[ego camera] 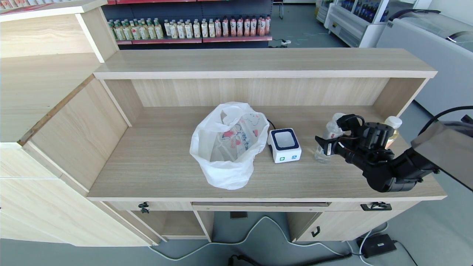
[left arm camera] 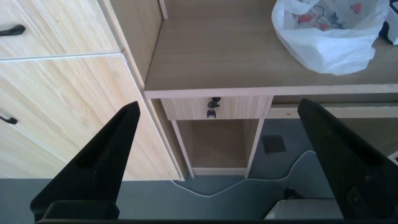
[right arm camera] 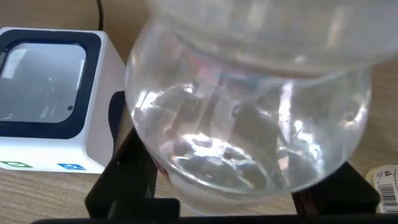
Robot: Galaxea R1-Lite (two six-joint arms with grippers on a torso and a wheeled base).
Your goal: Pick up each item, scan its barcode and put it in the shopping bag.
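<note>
- Our right gripper (ego camera: pixel 329 133) grasps the clear plastic water bottle (ego camera: pixel 322 154), its fingers (right arm camera: pixel 124 186) pressed against both sides.
- The bottle is at the right of the light wooden counter (ego camera: pixel 155 166), just right of the white box-shaped barcode scanner (ego camera: pixel 283 145).
- The white plastic shopping bag (ego camera: pixel 229 147) stands open just left of the scanner.
- Our left gripper (left arm camera: pixel 217 106) hangs released, jaws wide apart, off the counter's near left edge.
</note>
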